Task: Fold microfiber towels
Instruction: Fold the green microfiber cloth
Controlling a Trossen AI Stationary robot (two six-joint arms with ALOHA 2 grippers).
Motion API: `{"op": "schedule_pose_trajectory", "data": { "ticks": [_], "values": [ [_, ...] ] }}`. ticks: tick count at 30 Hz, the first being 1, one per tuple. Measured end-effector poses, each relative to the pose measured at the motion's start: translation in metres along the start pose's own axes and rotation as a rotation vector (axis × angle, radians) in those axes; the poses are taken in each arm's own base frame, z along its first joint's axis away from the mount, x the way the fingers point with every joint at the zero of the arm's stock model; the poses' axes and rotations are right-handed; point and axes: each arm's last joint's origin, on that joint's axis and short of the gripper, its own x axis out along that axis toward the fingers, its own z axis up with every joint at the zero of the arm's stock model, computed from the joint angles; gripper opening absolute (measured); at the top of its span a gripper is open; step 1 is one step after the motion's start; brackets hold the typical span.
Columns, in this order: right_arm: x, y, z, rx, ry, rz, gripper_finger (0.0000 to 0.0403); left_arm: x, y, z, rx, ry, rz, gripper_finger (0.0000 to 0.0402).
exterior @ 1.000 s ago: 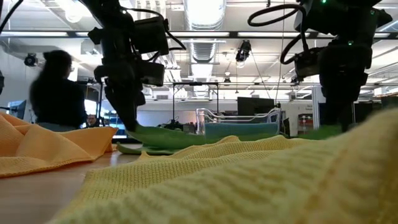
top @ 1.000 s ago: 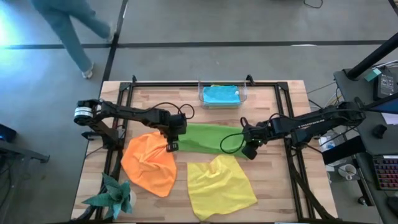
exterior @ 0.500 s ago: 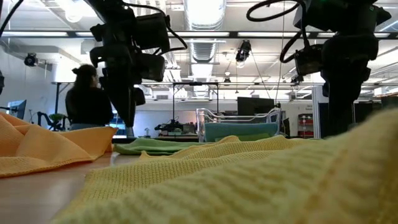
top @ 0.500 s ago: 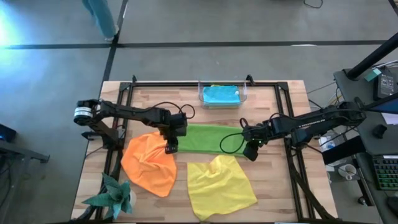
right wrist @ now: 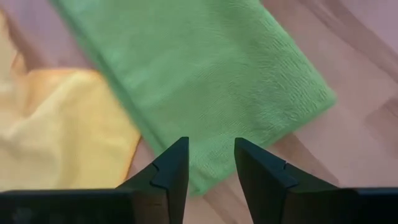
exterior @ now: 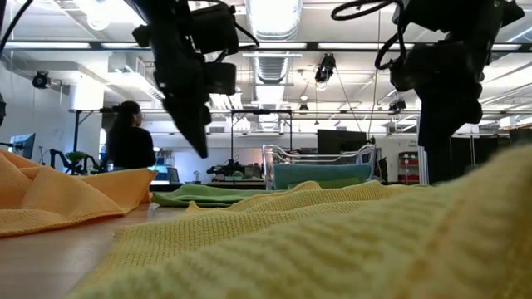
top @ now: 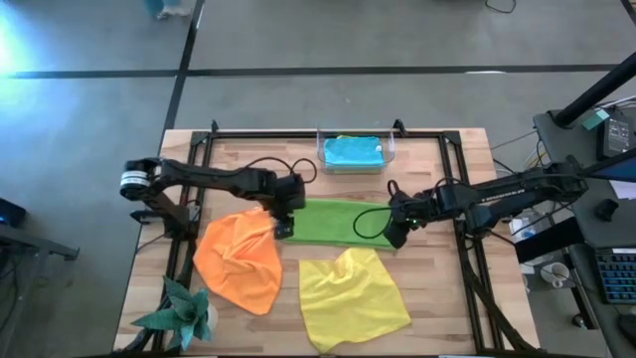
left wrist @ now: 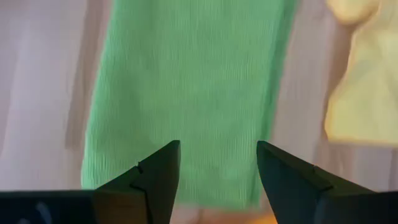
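A lime green towel (top: 338, 221), folded into a long strip, lies flat across the middle of the table. My left gripper (top: 282, 229) hangs open just above its left end (left wrist: 186, 93) and touches nothing. At the strip's right end (right wrist: 205, 81) my right gripper (top: 395, 239) also hovers open, clear of the cloth. An orange towel (top: 238, 261) lies crumpled at the near left. A yellow towel (top: 353, 290) lies rumpled near the front edge. A blue towel (top: 353, 151) sits folded in a clear box at the far edge.
A teal spiky potted plant (top: 181, 312) stands at the near left corner. A clear box (top: 390, 151) holds the blue towel at the far middle. Dark frame rails (top: 179, 249) run along the table's left and right sides. A person (exterior: 131, 137) stands far behind the table.
My left gripper has let go of the green towel's left end and risen, tipping a little. That end, held up off the table a second ago, now lies flat with the rest of the strip.
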Motion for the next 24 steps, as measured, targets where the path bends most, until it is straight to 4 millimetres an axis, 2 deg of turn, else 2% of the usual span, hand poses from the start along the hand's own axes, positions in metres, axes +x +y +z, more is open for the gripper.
{"op": "schedule_pose_trajectory", "data": {
  "ticks": [4,11,17,24],
  "values": [
    [0.001,-0.004,0.003,0.122,-0.001,-0.007,0.0125,0.005,0.0,0.004,0.007,-0.052,-0.003,0.0196],
    [0.003,-0.003,0.002,0.254,0.025,0.003,0.0125,0.013,0.004,-0.001,0.034,-0.066,0.018,0.0196],
    [0.012,-0.003,0.001,0.354,0.021,0.007,0.0125,0.032,0.011,0.004,0.028,-0.147,0.023,0.0196],
    [0.023,0.0,0.002,0.418,0.033,-0.006,0.0125,0.055,0.014,0.002,0.021,-0.104,0.025,0.0196]
  ]
}}
